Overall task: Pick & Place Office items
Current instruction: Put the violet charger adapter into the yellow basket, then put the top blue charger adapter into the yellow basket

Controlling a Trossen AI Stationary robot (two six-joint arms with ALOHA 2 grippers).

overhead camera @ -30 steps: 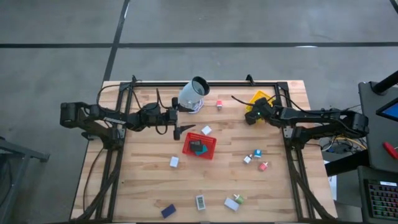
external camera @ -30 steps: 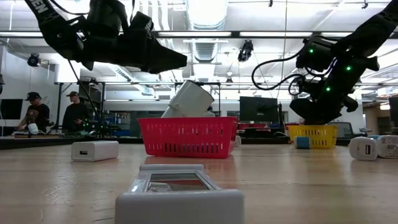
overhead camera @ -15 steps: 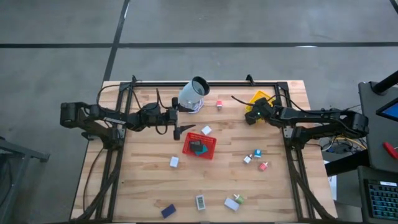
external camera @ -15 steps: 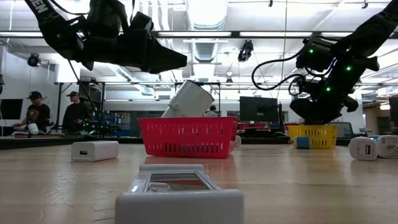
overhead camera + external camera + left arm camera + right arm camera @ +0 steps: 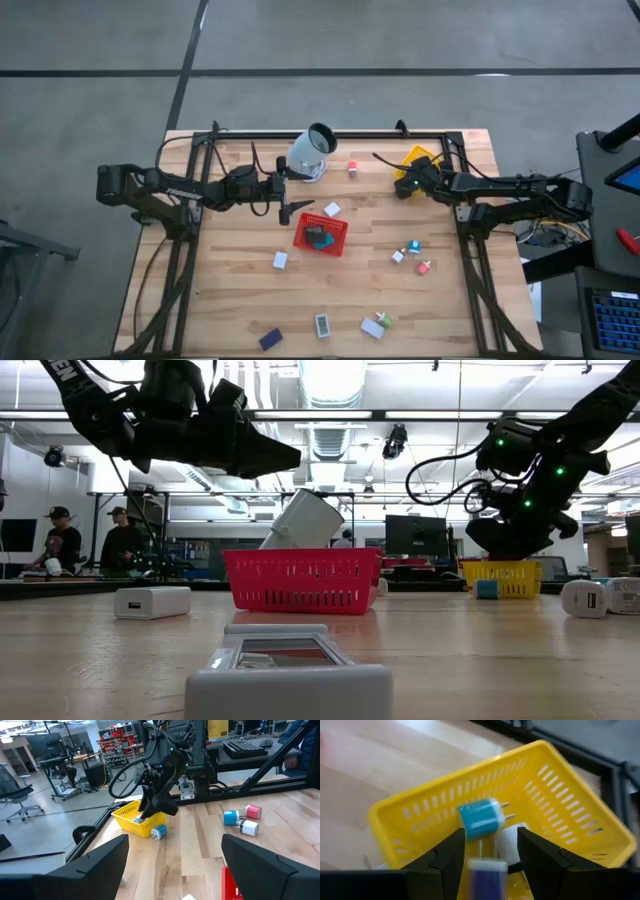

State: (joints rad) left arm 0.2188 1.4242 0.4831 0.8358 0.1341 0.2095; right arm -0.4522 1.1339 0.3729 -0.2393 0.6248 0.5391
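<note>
Closest in, my right gripper [image 5: 490, 851] hangs with its fingers apart, pointing down into the yellow tray [image 5: 570, 785]. Between them sits a dark blue and white block [image 5: 487, 875]. It is blurred, and the gap looks a little wider than the block, so I judge it is loose rather than pinched. Its long axis seems to run along my fingers, though I cannot tell for certain.

Just beyond my fingertips, inside the tray, a teal plug [image 5: 480, 820] lies on its side with its prongs pointing along the tray's wall. A white piece [image 5: 514, 840] lies beside it. So the drop line is straight down, with the block above the tray floor and near the plug.

My right arm reaches in from the table's right edge, stretched nearly flat toward the tray at the far corner.

Farther off, loose pieces [image 5: 412, 247] lie on the wood nearer my right side than my left. Across the table my left gripper [image 5: 285, 207] waits with its fingers apart, just beside the red tray [image 5: 342, 230].
</note>
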